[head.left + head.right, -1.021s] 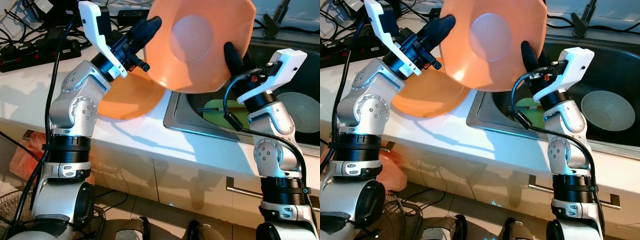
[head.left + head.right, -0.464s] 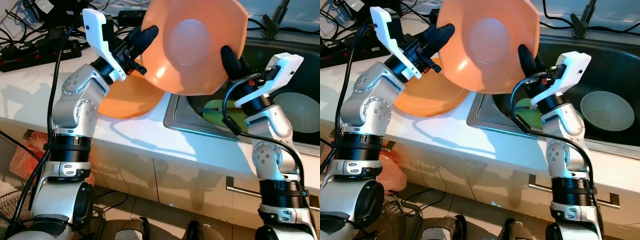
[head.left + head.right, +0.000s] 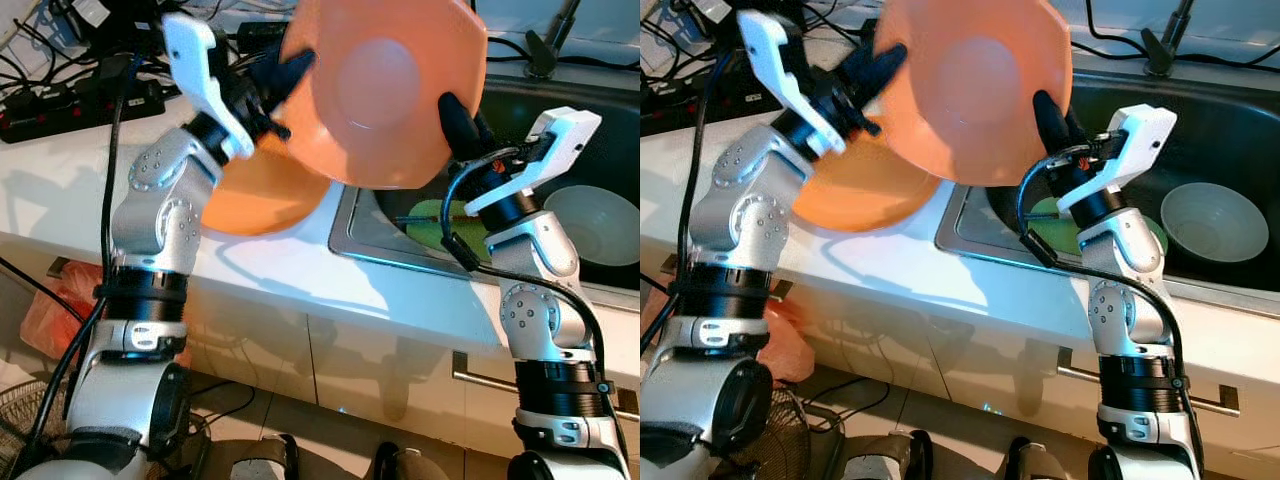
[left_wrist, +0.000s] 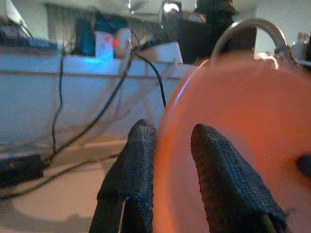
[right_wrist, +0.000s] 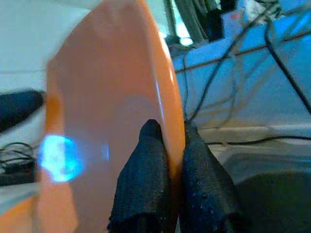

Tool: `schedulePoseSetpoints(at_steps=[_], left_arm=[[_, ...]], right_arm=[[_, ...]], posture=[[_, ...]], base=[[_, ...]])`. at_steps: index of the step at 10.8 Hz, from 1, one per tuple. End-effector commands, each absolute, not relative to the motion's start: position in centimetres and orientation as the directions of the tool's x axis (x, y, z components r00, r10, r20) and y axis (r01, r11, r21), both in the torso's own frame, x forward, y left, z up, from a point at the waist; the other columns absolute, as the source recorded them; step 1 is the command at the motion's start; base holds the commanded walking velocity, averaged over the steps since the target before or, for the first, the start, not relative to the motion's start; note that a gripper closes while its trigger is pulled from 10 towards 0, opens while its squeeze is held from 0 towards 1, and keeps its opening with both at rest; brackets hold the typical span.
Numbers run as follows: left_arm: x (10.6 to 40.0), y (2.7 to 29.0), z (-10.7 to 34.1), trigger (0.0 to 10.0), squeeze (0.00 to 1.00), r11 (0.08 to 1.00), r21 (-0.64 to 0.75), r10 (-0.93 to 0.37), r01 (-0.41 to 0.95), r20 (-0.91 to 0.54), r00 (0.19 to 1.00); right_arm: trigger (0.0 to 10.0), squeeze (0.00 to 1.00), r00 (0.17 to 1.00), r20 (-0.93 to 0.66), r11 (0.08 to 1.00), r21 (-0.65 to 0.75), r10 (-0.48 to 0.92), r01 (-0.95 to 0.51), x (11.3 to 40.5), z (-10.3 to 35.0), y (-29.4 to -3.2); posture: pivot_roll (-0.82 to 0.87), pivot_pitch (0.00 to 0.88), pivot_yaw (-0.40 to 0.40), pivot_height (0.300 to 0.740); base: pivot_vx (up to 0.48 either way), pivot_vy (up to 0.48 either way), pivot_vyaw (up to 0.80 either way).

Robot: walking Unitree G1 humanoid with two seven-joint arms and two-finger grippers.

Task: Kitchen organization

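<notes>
The right tool is holding one large orange bowl (image 3: 385, 90) up in the air, tilted on its edge, with its underside facing the head camera. The bowl is hanging above the place where the white tabletop (image 3: 270, 265) is meeting the steel sink (image 3: 420, 245).

The left tool (image 3: 285, 75) is open around the bowl's rim on the robot's left side. In the left wrist view its two black fingers (image 4: 138, 170) are standing on either side of the rim, one inside and one outside, not closed against it.

The right tool (image 3: 1048, 112) is gripping the opposite rim, on the robot's right and a little lower. In the right wrist view its fingers (image 5: 150, 184) are pinching the thin orange edge tightly between them.

A second orange bowl (image 3: 262, 195) is resting on the tabletop just beside the sink, under the lifted one. Inside the sink a pale bowl (image 3: 1215, 222) and something green (image 3: 440, 218) are lying.
</notes>
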State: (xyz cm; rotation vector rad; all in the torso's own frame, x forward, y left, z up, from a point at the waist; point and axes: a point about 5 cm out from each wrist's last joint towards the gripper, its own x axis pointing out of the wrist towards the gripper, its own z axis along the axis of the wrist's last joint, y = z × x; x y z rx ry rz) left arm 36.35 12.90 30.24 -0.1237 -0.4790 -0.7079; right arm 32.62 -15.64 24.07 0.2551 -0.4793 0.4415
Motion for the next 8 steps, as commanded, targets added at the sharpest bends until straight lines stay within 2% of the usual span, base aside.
schedulePoseSetpoints(at_steps=[1, 2, 3, 6, 7, 8], left_arm=[[36.4, 13.4, 30.9, 10.0, 0.0, 0.79, 0.061, -0.557, 0.61, 0.488, 0.672], [36.8, 14.1, 31.0, 10.0, 0.0, 0.821, 0.031, -0.507, 0.569, 0.498, 0.704], [36.7, 14.0, 30.7, 10.0, 1.0, 0.806, 0.024, -0.524, 0.591, 0.493, 0.695], [36.4, 14.0, 30.6, 10.0, 1.0, 0.807, 0.022, -0.519, 0.59, 0.502, 0.692], [36.3, 14.0, 30.6, 10.0, 1.0, 0.816, 0.023, -0.506, 0.577, 0.511, 0.695], [36.2, 13.8, 30.3, 10.0, 0.0, 0.828, 0.039, -0.5, 0.56, 0.504, 0.704]], right_arm=[[0.0, 0.0, 0.796, 0.506, 0.88, 0.138, 0.332, -0.454, 32.6, 24.5, -15.9], [0.0, 0.0, 0.802, 0.505, 0.886, 0.142, 0.319, -0.442, 32.7, 24.5, -16.2], [0.0, 0.0, 0.805, 0.505, 0.888, 0.146, 0.311, -0.435, 32.7, 24.5, -16.3], [0.0, 0.0, 0.827, 0.502, 0.906, 0.175, 0.254, -0.385, 33.1, 24.5, -16.9], [0.0, 0.0, 0.846, 0.501, 0.922, 0.212, 0.182, -0.324, 33.4, 24.7, -17.7], [0.0, 0.0, 0.86, 0.499, 0.933, 0.247, 0.109, -0.262, 33.6, 24.7, -18.6]], posture=[[0.12, 0.16, 0.042, 0.74], [0.13, 0.161, 0.042, 0.74], [0.13, 0.163, 0.042, 0.74], [0.13, 0.162, 0.04, 0.74], [0.13, 0.163, 0.038, 0.74], [0.13, 0.163, 0.037, 0.74]], base=[[0.0, 0.0, 0.0], [0.0, 0.0, 0.0], [0.0, 0.0, 0.0], [0.0, 0.0, 0.0], [0.0, 0.0, 0.0], [0.0, 0.0, 0.0]])
